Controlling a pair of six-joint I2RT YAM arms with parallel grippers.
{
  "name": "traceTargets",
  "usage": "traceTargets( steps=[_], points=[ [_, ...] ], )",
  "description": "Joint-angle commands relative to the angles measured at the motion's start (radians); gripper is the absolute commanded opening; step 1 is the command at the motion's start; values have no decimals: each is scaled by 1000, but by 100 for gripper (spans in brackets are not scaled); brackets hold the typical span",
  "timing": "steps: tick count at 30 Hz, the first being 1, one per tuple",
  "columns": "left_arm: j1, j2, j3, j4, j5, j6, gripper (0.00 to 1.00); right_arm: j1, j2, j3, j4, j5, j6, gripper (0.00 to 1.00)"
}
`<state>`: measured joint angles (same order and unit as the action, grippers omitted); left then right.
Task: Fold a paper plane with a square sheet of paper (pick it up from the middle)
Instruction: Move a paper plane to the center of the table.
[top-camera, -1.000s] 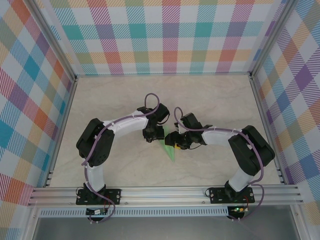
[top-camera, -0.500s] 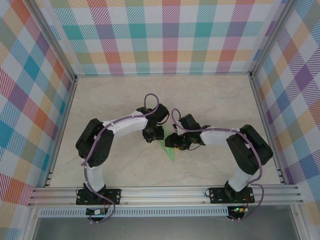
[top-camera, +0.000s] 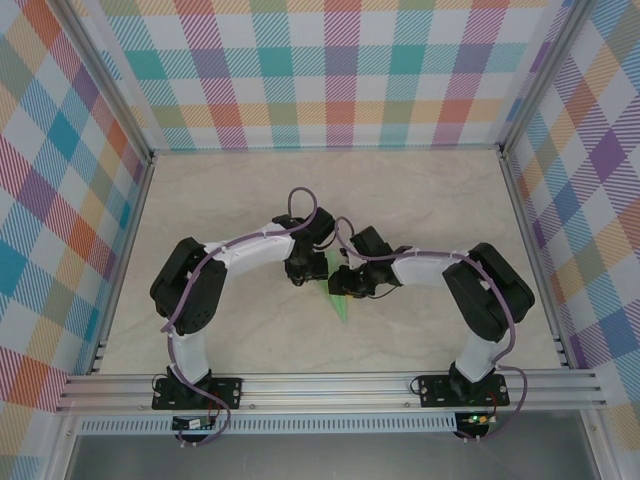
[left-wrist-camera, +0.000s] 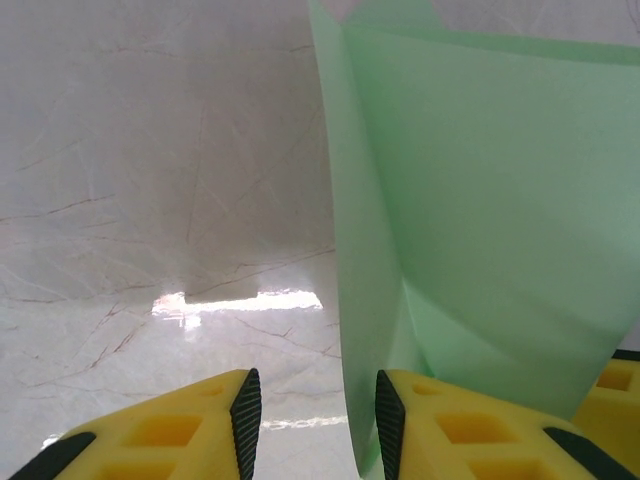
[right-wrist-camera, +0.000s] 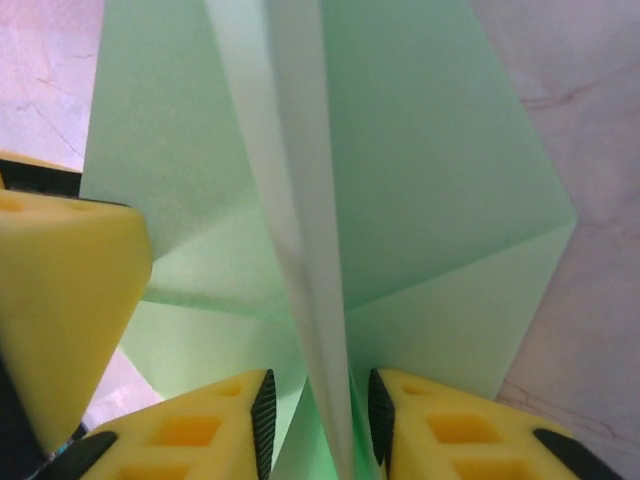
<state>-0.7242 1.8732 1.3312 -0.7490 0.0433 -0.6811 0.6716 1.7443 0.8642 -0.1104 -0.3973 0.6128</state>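
Left fingers (left-wrist-camera: 160, 440) part-open, paper plane (left-wrist-camera: 480, 200) beside; right fingers (right-wrist-camera: 190, 430) narrowly straddle crease (right-wrist-camera: 300, 200), grip unclear.

Noted pale, marble-veined worktop (top-camera: 420, 190), boxed on three sides by pastel checked walls (top-camera: 330, 70). Logged aluminium rail (top-camera: 330, 385) along near edge. Saw bright glare patch (left-wrist-camera: 240, 300) on worktop.

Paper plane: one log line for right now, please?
paper plane: part-folded | left gripper: open at paper edge | right gripper: open around centre fold
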Motion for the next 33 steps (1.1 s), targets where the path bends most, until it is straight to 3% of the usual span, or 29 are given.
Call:
traceTargets(
  steps=[1, 6, 10, 13, 21, 33],
  points=[
    [9, -63, -21, 10, 1, 5, 37, 16, 7, 33, -59, 42, -28, 22],
    [12, -188, -71, 29, -108, -29, 38, 29, -40, 112, -211, 189, -49, 9],
    [24, -303, -118, 19, -231, -57, 41, 31, -61, 201, -351, 385, -40, 8],
    [47, -368, -163, 14, -281, -77, 42, 30, -15, 282, -430, 459, -28, 9],
    [113, -466, -261, 24, -286, -98, 43, 38, 168, 521, -616, 523, -22, 12],
    [140, -511, -323, 42, -274, -105, 44, 46, 273, 533, -609, 503, -5, 20]
  ],
)
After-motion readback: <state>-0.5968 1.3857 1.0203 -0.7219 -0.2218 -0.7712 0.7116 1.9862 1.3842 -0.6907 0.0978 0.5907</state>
